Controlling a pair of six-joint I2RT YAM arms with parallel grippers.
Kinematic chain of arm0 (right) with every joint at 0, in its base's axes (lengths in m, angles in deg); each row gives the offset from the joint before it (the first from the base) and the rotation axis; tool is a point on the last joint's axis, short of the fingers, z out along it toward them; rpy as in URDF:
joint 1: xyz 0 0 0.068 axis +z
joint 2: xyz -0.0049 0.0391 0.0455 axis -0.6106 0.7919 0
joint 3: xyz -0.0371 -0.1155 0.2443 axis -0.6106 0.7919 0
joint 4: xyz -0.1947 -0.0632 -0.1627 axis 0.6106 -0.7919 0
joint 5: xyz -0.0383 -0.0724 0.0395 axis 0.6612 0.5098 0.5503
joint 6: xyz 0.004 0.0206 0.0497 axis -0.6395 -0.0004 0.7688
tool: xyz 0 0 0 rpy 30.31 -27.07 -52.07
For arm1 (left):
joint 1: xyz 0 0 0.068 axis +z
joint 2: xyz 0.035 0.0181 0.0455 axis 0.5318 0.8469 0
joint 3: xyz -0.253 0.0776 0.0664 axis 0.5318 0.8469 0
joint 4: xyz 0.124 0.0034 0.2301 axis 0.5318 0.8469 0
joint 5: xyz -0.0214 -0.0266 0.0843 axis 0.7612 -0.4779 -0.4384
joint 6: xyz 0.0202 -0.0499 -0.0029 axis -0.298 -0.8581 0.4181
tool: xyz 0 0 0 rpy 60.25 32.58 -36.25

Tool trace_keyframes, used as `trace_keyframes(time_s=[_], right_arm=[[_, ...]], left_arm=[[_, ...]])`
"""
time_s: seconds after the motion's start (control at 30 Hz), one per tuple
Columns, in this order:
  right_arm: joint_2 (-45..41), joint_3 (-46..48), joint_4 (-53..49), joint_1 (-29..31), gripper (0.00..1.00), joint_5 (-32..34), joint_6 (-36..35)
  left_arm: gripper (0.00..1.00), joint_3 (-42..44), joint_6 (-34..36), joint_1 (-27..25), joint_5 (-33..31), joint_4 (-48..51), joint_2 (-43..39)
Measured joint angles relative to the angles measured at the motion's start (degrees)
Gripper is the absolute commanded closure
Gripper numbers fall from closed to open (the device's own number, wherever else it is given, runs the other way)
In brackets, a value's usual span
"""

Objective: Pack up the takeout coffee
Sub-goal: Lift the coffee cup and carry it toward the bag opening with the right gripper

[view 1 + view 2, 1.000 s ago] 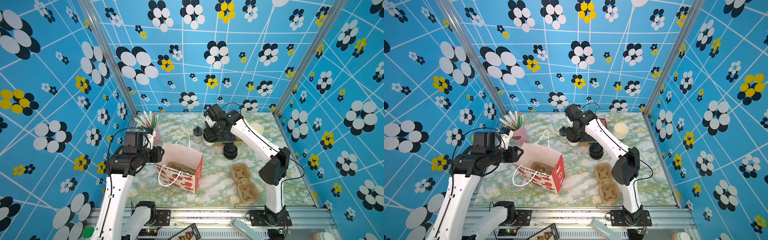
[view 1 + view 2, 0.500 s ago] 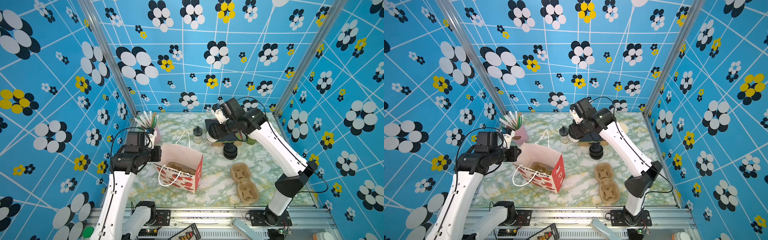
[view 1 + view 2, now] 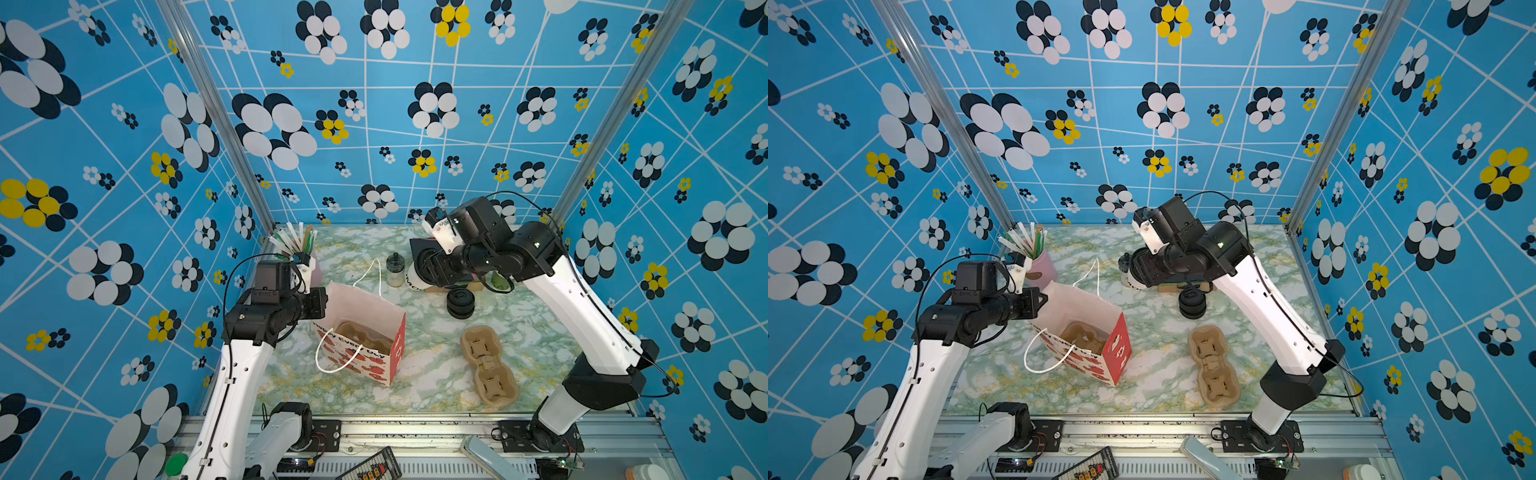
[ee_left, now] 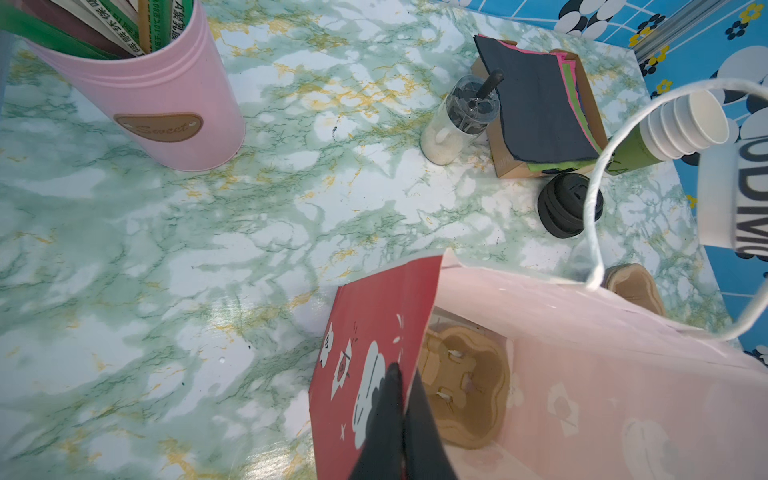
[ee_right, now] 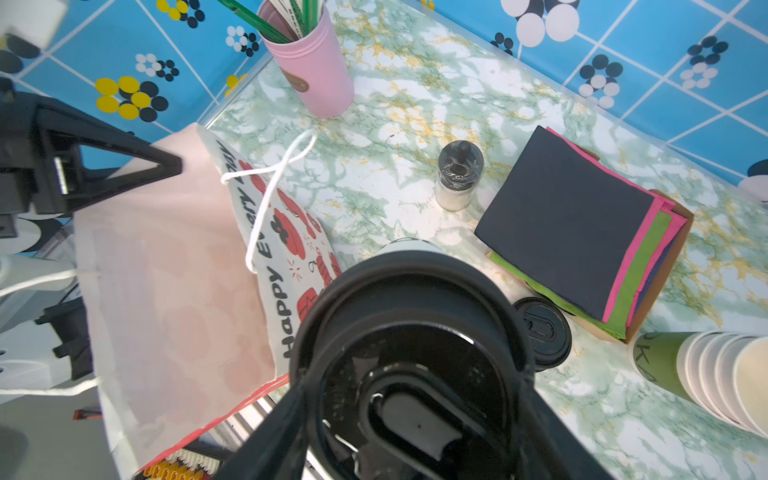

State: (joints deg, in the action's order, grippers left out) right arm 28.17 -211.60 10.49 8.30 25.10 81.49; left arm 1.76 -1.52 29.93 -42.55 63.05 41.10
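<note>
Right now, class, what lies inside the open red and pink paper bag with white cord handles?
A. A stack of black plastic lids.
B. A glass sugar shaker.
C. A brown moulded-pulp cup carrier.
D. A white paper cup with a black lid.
C: in both top views a brown moulded-pulp cup carrier sits at the bottom of the red and pink paper bag; nothing else shows inside.

In both top views the right arm (image 3: 469,253) covers most of the takeout coffee (image 3: 411,280); the paper bag (image 3: 357,301) half-hides a cup carrier (image 3: 365,338).
</note>
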Motion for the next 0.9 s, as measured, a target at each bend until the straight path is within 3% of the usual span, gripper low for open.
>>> trace_keyframes(time_s=[0.9], right_arm=[[-1.2, -8.1, -2.5, 8.2, 0.34, -3.0, 0.2]], left_arm=[[1.0, 1.2, -6.9, 0.0, 3.5, -7.1, 3.2]])
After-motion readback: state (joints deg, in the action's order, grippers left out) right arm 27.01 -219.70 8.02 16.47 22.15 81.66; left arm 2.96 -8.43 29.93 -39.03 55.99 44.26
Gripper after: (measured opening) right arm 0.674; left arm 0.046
